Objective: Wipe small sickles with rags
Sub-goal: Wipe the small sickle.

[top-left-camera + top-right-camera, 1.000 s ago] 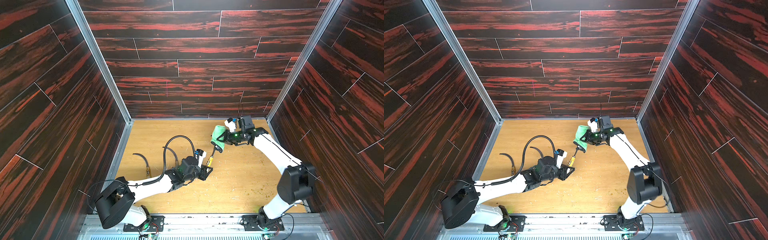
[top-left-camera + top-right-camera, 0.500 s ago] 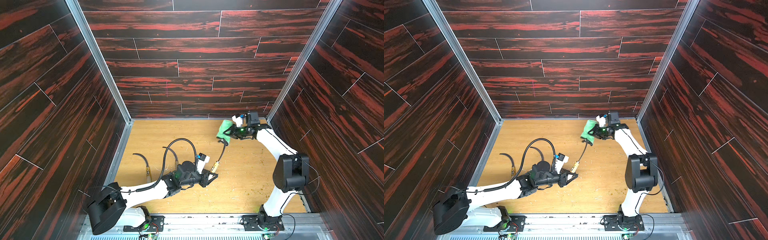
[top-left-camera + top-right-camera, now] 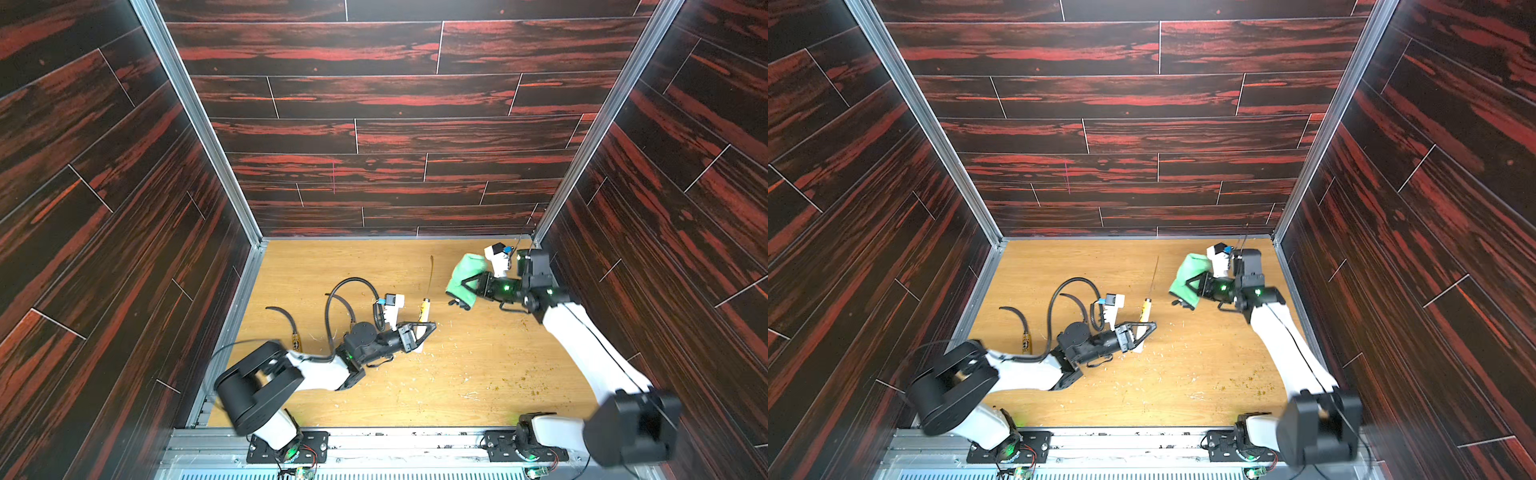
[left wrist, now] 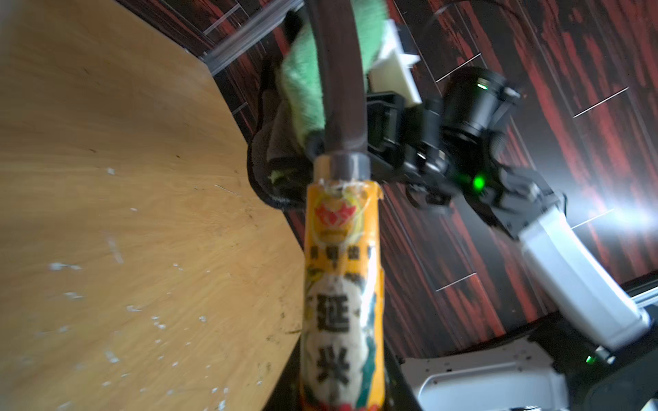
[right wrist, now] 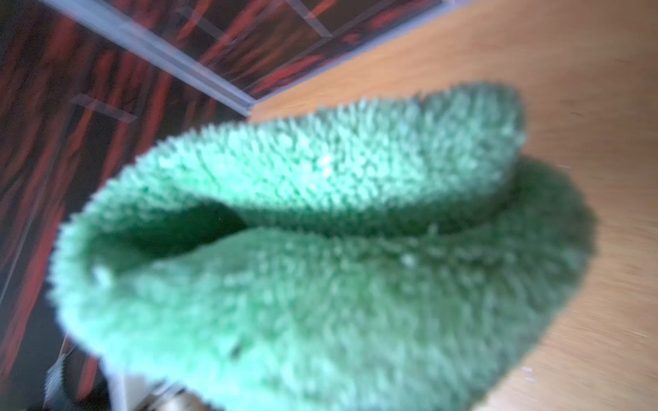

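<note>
Sickle (image 3: 424, 309) left of rag (image 3: 463, 277); second sickle (image 3: 295, 340) farther left, on table (image 3: 457, 374).

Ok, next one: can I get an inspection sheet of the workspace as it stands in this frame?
Surface: wood-grain table, bare at the front.
Job's things: held sickle gripped at its handle, blade pointing to the back wall; second sickle lying near the left edge; third sickle, only its blade showing, inside the cable loop; green rag bunched, apparently clear of the held blade.
Clutter: pale shavings; brown specks.
Grippers: left gripper shut on the held sickle; right gripper shut on the green rag.
Cables: ribbed cable looping over the left arm.
Surroundings: dark red-streaked panel walls, metal corner posts.
</note>
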Available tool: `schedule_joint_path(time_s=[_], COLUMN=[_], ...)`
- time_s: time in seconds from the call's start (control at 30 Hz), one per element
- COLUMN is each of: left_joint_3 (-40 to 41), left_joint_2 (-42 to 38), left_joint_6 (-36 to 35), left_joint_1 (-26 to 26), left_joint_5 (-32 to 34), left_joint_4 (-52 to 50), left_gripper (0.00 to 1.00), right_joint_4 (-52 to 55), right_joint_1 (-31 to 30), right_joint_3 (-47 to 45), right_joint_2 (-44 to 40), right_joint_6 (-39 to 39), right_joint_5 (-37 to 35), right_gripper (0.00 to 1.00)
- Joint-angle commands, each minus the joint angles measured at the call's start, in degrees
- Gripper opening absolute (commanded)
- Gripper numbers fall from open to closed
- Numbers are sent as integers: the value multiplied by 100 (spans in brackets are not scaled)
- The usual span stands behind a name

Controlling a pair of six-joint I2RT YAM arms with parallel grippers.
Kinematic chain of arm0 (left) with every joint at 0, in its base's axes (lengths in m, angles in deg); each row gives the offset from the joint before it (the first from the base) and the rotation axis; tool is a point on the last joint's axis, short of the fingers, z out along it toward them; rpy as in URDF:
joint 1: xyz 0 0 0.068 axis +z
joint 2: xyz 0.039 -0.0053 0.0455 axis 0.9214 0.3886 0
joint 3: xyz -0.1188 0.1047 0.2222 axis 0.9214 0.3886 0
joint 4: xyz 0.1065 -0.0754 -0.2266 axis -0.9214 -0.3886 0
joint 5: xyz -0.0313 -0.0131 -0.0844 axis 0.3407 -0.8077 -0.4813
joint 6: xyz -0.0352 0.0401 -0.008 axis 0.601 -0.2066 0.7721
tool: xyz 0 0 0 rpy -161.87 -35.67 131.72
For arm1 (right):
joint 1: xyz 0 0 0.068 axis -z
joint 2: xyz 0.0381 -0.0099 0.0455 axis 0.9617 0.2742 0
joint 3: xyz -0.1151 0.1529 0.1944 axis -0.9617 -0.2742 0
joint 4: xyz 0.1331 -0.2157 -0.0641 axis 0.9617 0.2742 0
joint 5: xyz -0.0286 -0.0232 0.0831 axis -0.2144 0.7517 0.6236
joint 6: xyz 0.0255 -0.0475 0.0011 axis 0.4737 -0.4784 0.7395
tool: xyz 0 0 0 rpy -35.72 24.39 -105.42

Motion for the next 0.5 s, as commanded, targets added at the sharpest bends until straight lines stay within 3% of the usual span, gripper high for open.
schedule_joint_path(time_s=[0.0,0.23,0.47], left_joint_3=[-414,-379,-360], left_joint_2=[-88,-164,-49], left_joint_6=[420,527,502], left_joint_1=[-39,-38,-26], left_joint_5=[-284,-250,-209], left_joint_4=[979,975,975], left_gripper=[0,0,0], right_joint_4=[-271,-379,262], right_joint_1=[-246,-674,-1527], right_joint_3=[-249,-291,172], right_joint_2=[-407,-719,-880], right_joint_6=[-88,-316,-711], right_joint_5=[34,123,-690], right_gripper=[1,1,1])
